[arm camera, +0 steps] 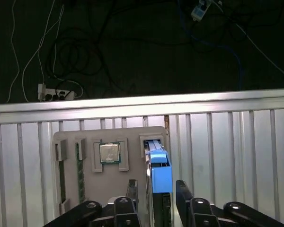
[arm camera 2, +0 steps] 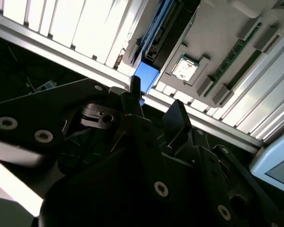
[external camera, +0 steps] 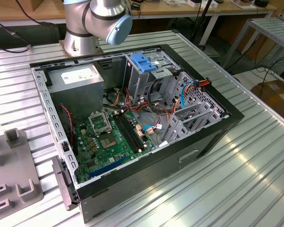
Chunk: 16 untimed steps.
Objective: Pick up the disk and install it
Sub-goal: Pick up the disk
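Gripper point(arm camera: 157, 188) partly open, straddling the disk point(arm camera: 161, 176) standing in the grey tray point(arm camera: 95, 185) slot.

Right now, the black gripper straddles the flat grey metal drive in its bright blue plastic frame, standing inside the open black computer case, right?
Not quite. The gripper does straddle the blue-framed drive, but it stands on edge in a slot of the flat grey tray, not in the case, as the first wrist view shows.
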{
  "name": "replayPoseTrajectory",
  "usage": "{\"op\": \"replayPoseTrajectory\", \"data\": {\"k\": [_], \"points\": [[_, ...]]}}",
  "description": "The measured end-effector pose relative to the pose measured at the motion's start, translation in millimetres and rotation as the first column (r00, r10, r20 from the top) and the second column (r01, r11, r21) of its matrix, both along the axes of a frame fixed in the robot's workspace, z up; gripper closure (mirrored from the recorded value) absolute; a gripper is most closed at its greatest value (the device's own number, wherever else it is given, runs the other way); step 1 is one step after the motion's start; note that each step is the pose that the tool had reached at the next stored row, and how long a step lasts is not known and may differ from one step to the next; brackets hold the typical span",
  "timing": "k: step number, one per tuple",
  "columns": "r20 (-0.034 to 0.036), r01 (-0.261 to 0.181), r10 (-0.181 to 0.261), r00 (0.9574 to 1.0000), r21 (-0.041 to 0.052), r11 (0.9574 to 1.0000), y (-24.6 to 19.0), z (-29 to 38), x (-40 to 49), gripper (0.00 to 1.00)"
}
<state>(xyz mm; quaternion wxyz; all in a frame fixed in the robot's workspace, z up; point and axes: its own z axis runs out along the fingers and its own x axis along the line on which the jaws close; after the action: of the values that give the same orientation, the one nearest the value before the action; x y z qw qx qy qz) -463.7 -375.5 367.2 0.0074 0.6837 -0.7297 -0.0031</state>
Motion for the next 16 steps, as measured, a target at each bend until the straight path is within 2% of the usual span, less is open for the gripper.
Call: {"op": "replayPoseTrajectory", "data": {"k": [1, 8, 12, 16], "points": [[-0.0001, 0.003, -0.003, 1.0000, 0.0001, 1.0000, 0.1, -2.7, 0.5, 0.52], [0.0003, 0.002, -0.002, 1.0000, 0.0001, 1.0000, 0.1, -15.0, 1.0, 0.52], [0.0058, 0.001, -0.001, 1.0000, 0.0000, 1.0000, 0.7, -22.4, -0.2, 0.52], [0.0084, -0.008, 0.008, 0.9999, 0.0012, 1.0000, 1.0, -27.1, -3.0, 0.51]]}}
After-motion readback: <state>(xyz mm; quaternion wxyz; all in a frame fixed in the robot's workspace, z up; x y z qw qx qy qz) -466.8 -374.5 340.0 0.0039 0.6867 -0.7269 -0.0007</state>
